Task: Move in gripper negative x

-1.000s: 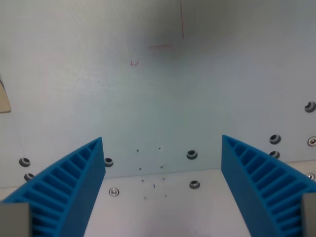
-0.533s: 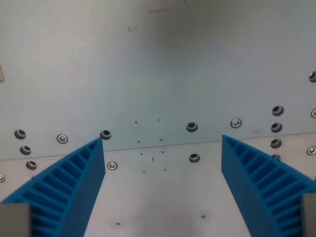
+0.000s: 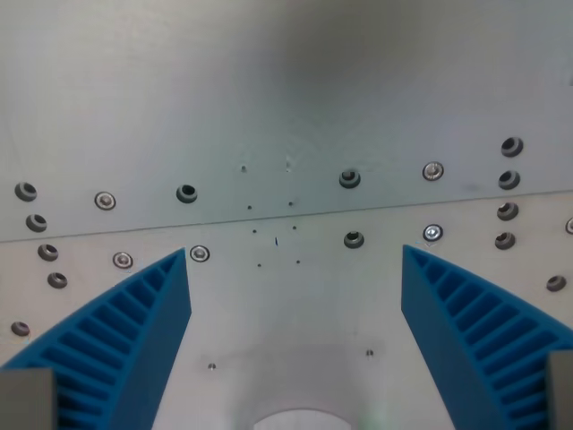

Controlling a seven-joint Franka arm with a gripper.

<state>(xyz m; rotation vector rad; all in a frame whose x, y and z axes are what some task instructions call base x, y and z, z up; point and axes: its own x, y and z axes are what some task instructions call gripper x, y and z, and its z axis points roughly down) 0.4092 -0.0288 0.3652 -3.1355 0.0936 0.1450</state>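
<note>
Gripper (image 3: pixel 295 269): two blue ribbed fingers, one (image 3: pixel 125 345) at the wrist view's lower left, the other (image 3: pixel 479 336) at the lower right. They stand wide apart with nothing between them; nothing is held.

Between the fingers: bare grey metal plate (image 3: pixel 295 340), with a cluster of tiny dark specks (image 3: pixel 276 240) just above the gap. A pale rounded cut-out (image 3: pixel 303 419) shows at the bottom edge, midway between the fingers (only its upper arc is in view).

Seam (image 3: pixel 269 220): a thin line running across the whole view, slightly tilted, dividing the near plate from a second plate (image 3: pixel 269 98) above it.

Fastenings: a row of screws and dark holes along both sides of the seam. Above it, a dark hole (image 3: pixel 186 193) left of centre, another (image 3: pixel 349 178) right of centre, and a bright screw (image 3: pixel 433 169). Below it, a screw (image 3: pixel 200 253) just beside the left fingertip, a hole (image 3: pixel 354 239), and a screw (image 3: pixel 432 233) just above the right fingertip.

Upper plate: plain, blurred, with a soft dark shadow near the top.
</note>
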